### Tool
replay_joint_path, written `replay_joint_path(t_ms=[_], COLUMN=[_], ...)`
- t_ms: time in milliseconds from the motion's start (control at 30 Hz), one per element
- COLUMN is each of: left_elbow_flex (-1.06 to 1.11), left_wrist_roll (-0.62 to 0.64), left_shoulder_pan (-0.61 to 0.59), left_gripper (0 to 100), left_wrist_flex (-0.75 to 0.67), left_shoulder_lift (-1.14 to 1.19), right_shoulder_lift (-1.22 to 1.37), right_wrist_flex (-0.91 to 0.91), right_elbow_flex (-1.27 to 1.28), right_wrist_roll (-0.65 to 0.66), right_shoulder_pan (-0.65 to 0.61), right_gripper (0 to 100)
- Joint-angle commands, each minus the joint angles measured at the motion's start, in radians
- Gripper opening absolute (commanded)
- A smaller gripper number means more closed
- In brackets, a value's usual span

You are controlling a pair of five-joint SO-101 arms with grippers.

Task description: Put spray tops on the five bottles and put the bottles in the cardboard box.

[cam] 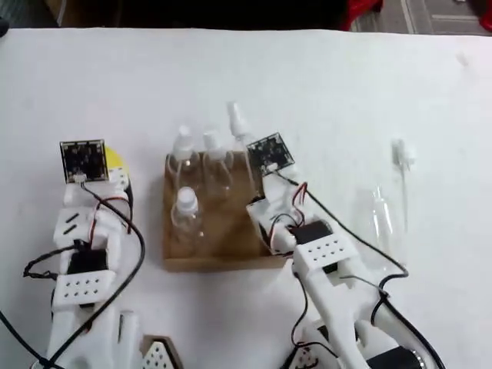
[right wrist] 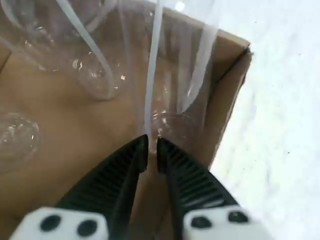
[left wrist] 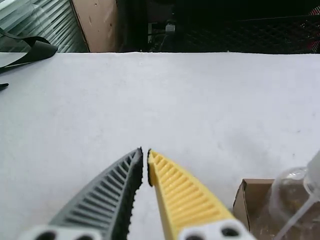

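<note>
The cardboard box (cam: 231,250) sits at mid-table and holds several clear bottles with white spray tops, one of them near its front left (cam: 187,211). My right gripper (right wrist: 152,147) is inside the box's far right corner, shut with nothing between its fingers. Its tips are just short of an upright bottle (right wrist: 170,75) with a dip tube (right wrist: 151,85). On the table to the right lie a topless bottle (cam: 382,211) and a loose spray top (cam: 403,160). My left gripper (left wrist: 145,162) rests shut and empty over the table left of the box (left wrist: 245,197).
White cloth covers the table (cam: 346,92), with open space behind the box and on the far right. Beyond the table's far edge (left wrist: 200,52) is a dark area. The right arm's cables (cam: 361,246) trail beside the box.
</note>
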Motion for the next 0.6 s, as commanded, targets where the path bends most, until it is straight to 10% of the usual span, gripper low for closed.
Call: replay_joint_path(t_ms=[0, 567], left_elbow_flex=[-0.009, -0.009], left_wrist_roll=[-0.009, -0.009], left_shoulder_pan=[0.004, 0.004], left_gripper=[2, 2], left_wrist_flex=[-0.021, -0.021], left_shoulder_lift=[0.002, 0.001], right_shoulder_lift=[-0.002, 0.400], right_wrist_flex=[-0.025, 0.162], right_elbow_flex=[-0.006, -0.348], right_wrist_roll=[-0.009, -0.072], right_shoulder_pan=[0.007, 0.061], right_gripper=[1.6, 1.6])
